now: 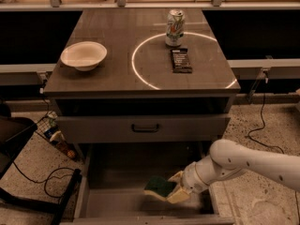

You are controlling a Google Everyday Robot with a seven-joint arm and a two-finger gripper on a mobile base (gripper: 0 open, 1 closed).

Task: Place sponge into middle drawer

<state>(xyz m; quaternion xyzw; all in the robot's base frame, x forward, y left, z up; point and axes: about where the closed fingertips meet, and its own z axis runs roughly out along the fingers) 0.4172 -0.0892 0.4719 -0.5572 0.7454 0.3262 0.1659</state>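
The sponge (pixel 159 187), yellow foam with a dark green top, sits in my gripper (pixel 172 190) low over the floor of the open middle drawer (pixel 117 203). The gripper's pale fingers (pixel 179 195) are shut on the sponge's right end. My white arm (pixel 243 162) reaches in from the right, over the drawer's right wall. The drawer is pulled out below the cabinet, its grey floor showing to the left of the sponge.
Above, a drawer with a grey front and dark bar handle (pixel 145 128) is partly out. On the cabinet top stand a white bowl (pixel 84 55), a soda can (pixel 175 27) and a dark snack bar (pixel 181 60). Cables and a dark chair base (pixel 28 191) lie left.
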